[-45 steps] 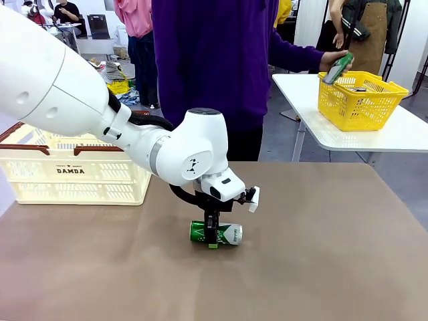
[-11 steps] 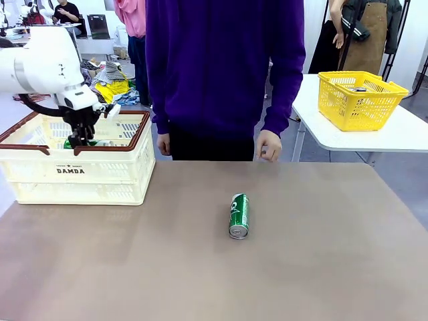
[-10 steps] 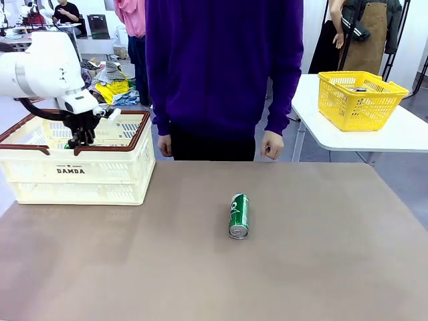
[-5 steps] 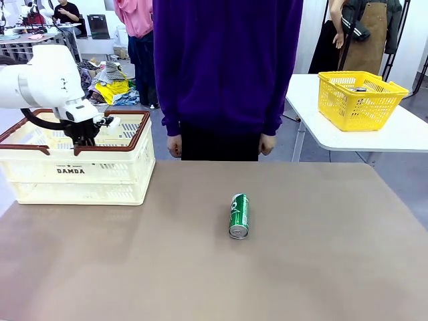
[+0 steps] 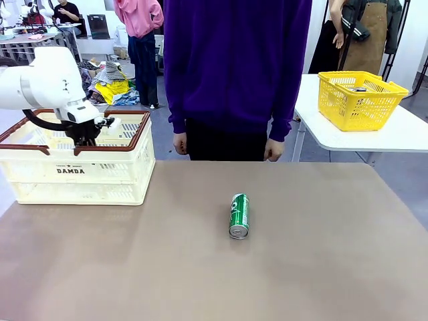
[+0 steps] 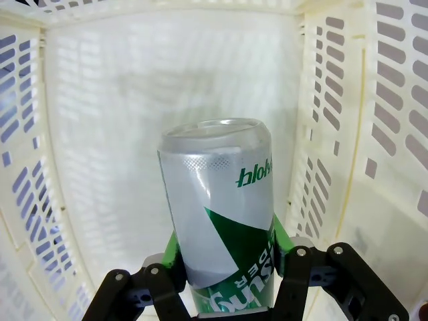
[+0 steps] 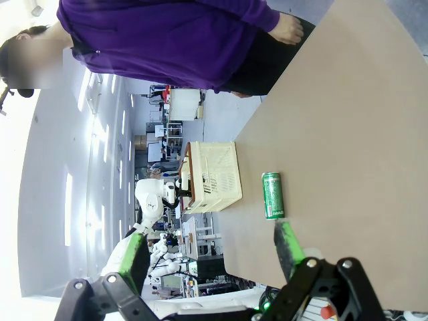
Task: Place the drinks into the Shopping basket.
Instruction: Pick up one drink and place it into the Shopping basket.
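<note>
A green and silver drink can (image 6: 217, 200) is clamped between the green pads of my left gripper (image 6: 224, 271), which is shut on it inside the cream-white Shopping basket (image 6: 100, 100). In the front view that gripper (image 5: 83, 138) dips below the brown rim of the basket (image 5: 73, 170) at the table's far left. A second green can (image 5: 239, 215) lies on its side mid-table, apart from both grippers. In the right wrist view, my right gripper (image 7: 210, 257) is open in the air, with that can (image 7: 272, 195) and the basket (image 7: 210, 175) far off.
A person in a purple top (image 5: 234, 67) stands at the far edge with both hands hanging down. A yellow mesh basket (image 5: 361, 99) sits on a separate white table (image 5: 401, 137) at the back right. The brown tabletop (image 5: 321, 254) stretches around the lying can.
My left gripper carried a can from mid-table to the basket and has sunk a little deeper in over the last second. The person set another can down and shifted right.
</note>
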{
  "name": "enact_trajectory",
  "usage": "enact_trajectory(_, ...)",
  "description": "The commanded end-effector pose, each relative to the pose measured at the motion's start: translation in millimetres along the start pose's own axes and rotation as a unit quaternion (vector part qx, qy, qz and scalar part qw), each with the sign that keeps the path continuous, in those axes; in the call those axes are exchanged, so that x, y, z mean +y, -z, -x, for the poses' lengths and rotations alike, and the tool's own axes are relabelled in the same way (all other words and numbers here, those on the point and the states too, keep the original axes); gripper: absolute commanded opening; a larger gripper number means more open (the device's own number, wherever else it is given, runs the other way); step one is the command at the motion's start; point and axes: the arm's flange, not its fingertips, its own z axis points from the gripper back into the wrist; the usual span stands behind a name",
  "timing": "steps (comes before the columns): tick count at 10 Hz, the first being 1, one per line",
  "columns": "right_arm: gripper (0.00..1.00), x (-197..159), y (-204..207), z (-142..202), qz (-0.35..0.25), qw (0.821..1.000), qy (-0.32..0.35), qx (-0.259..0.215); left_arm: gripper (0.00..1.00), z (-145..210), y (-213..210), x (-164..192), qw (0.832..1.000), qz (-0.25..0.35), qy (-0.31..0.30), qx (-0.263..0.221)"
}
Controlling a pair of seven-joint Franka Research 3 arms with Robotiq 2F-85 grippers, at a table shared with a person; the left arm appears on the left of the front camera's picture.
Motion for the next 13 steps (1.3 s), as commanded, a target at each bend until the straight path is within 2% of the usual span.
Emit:
enact_trajectory(1,1.0,2,-1,-2,-0.012,1.0,-0.006,-0.004,0.51,-1,-7,4,1.0,0.005,-0.01,-0.004)
enact_trajectory(2,1.0,2,-1,-2,-0.012,1.0,-0.006,-0.004,1.0,-1,-7,4,1.0,0.005,-0.01,-0.004)
enact_trajectory(7,1.0,2,-1,-2,-0.012,1.0,-0.006,-0.004,1.0,0,-10,4,1.0,0.003,-0.013,-0.008)
enact_trajectory(9,1.0,2,-1,-2,-0.012,1.0,-0.006,-0.004,1.0,2,-26,-1,0.999,0.003,-0.027,-0.022)
enact_trajectory(12,1.0,2,-1,-2,-0.012,1.0,-0.006,-0.004,1.0,21,-121,-35,0.993,-0.024,-0.073,-0.093)
enact_trajectory(13,1.0,2,-1,-2,-0.012,1.0,-0.006,-0.004,1.0,30,-159,-61,0.987,-0.004,-0.09,-0.131)
